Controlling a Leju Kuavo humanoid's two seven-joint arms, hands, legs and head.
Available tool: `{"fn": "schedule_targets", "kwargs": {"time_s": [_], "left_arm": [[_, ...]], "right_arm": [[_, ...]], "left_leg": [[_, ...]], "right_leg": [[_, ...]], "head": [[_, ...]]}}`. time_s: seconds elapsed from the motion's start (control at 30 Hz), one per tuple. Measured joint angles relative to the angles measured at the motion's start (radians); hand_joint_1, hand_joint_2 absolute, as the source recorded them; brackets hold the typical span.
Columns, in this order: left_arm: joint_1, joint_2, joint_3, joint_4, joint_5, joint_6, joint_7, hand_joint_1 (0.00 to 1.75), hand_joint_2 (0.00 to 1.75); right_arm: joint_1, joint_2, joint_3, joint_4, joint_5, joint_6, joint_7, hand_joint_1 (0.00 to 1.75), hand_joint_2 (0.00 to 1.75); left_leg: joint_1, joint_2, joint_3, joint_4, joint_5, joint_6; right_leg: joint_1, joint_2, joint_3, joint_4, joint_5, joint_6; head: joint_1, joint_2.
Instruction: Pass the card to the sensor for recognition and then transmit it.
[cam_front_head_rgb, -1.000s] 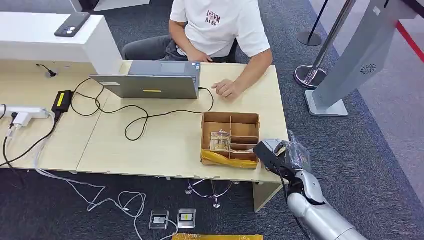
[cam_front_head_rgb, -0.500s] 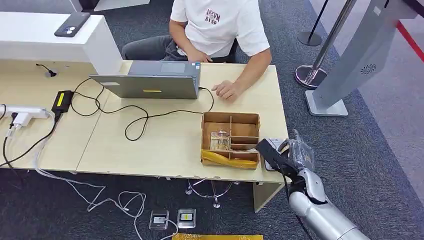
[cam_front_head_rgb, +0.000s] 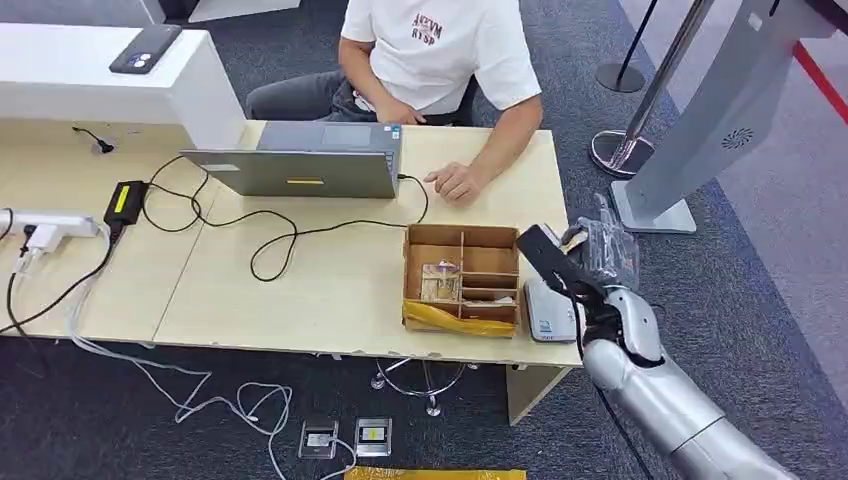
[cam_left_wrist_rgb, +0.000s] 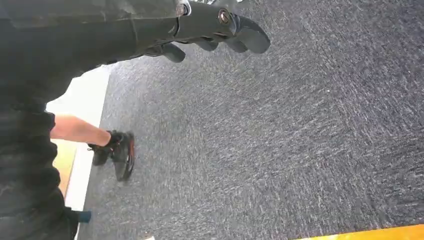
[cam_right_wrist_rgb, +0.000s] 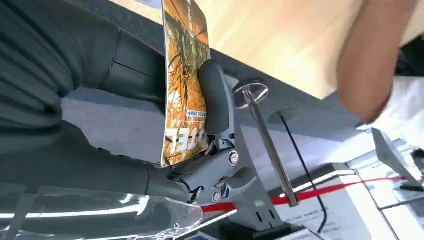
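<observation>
While your robot's right hand (cam_front_head_rgb: 590, 265) hovers off the tabletop's (cam_front_head_rgb: 330, 290) edge at about 3 o'clock from the cardboard divider box (cam_front_head_rgb: 461, 277), the card (cam_right_wrist_rgb: 182, 85) is plainly in its grasp: the right wrist view shows an orange printed card pinched between the thick thumb (cam_right_wrist_rgb: 215, 100) and the darker fingers behind it. A crinkled clear plastic wrap clings to that hand. Just below it on the tabletop, at the corner, lies a small white device (cam_front_head_rgb: 549, 306), which you may judge to be the sensor, though nothing confirms this. Pickup, then, looks done; presenting the card for recognition looks done too, and you cannot tell whether a read has registered. Handing it on is left, and the likely receiver is the seated person (cam_front_head_rgb: 440, 50) at 12 o'clock, whose hand (cam_front_head_rgb: 455, 180) rests beside the laptop (cam_front_head_rgb: 300, 165). Your left hand (cam_left_wrist_rgb: 220, 30) hangs over grey carpet, fingers loosely curved and apart, holding nothing.
</observation>
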Motion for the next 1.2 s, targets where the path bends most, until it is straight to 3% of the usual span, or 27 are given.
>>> {"fn": "schedule_targets", "kwargs": {"time_s": [0.13, 0.17, 0.43, 0.67, 0.93, 1.03, 1.13, 1.17, 1.2], "left_arm": [[-0.008, 0.000, -0.022, 0.000, 0.000, -0.011, 0.012, 0.00, 1.75], [-0.010, -0.002, -0.025, 0.000, 0.000, -0.012, 0.014, 0.00, 0.00], [-0.022, -0.004, -0.072, -0.004, 0.000, -0.031, 0.032, 0.00, 0.00], [-0.027, -0.007, -0.098, -0.010, 0.000, -0.032, 0.032, 0.00, 0.00], [-0.028, -0.007, -0.119, -0.016, 0.000, -0.031, 0.031, 0.00, 0.00], [-0.028, -0.007, -0.123, -0.016, 0.000, -0.032, 0.031, 0.00, 0.00], [-0.028, -0.006, -0.125, -0.017, 0.000, -0.035, 0.031, 0.00, 0.00], [-0.028, -0.006, -0.127, -0.017, 0.000, -0.038, 0.031, 0.00, 0.00], [-0.028, -0.006, -0.129, -0.017, 0.000, -0.039, 0.031, 0.00, 0.00]], "right_arm": [[-0.080, 0.000, 0.000, -0.026, 0.040, 0.046, 0.021, 1.75, 1.75], [-0.095, 0.000, 0.000, -0.032, 0.048, 0.057, 0.025, 1.75, 1.75], [-0.234, 0.055, 0.027, -0.020, 0.098, 0.172, 0.021, 1.75, 1.75], [-0.335, 0.149, 0.082, 0.089, 0.112, 0.200, 0.000, 1.75, 1.75], [-0.418, 0.257, 0.130, 0.270, 0.111, 0.181, -0.003, 1.73, 1.75], [-0.427, 0.280, 0.145, 0.314, 0.112, 0.176, -0.006, 1.55, 1.75], [-0.434, 0.294, 0.154, 0.352, 0.113, 0.174, -0.006, 1.52, 1.75], [-0.435, 0.297, 0.159, 0.360, 0.114, 0.174, -0.006, 0.89, 1.75], [-0.436, 0.300, 0.162, 0.368, 0.116, 0.174, -0.006, 0.89, 1.75]], "left_leg": [[0.000, 0.000, 0.000, 0.000, 0.000, 0.000], [0.000, 0.000, 0.000, 0.000, 0.000, 0.000], [0.000, 0.000, -0.001, 0.000, 0.000, 0.000], [0.001, -0.001, -0.002, 0.000, 0.001, 0.000], [0.001, -0.001, -0.002, 0.000, 0.001, 0.000], [0.001, -0.001, -0.002, 0.000, 0.001, 0.000], [0.001, -0.001, -0.002, 0.000, 0.001, 0.000], [0.001, -0.001, -0.002, 0.000, 0.001, 0.000], [0.001, -0.001, -0.002, 0.000, 0.001, 0.000]], "right_leg": [[0.000, 0.001, -0.001, 0.000, 0.000, 0.000], [0.000, 0.000, 0.000, 0.000, 0.000, 0.000], [0.000, 0.000, -0.001, 0.000, 0.000, 0.000], [0.001, 0.000, -0.001, 0.000, 0.000, 0.000], [0.001, 0.000, -0.002, 0.000, 0.000, 0.000], [0.001, 0.000, -0.002, 0.000, 0.000, 0.000], [0.001, 0.000, -0.002, 0.000, 0.000, 0.000], [0.001, 0.000, -0.002, 0.000, 0.000, 0.000], [0.001, 0.000, -0.002, 0.000, 0.000, 0.000]], "head": [[0.000, 0.000], [0.000, 0.000], [0.000, 0.000], [0.000, 0.000], [0.000, 0.000], [0.000, 0.000], [0.000, 0.000], [0.000, 0.000], [0.000, 0.000]]}}
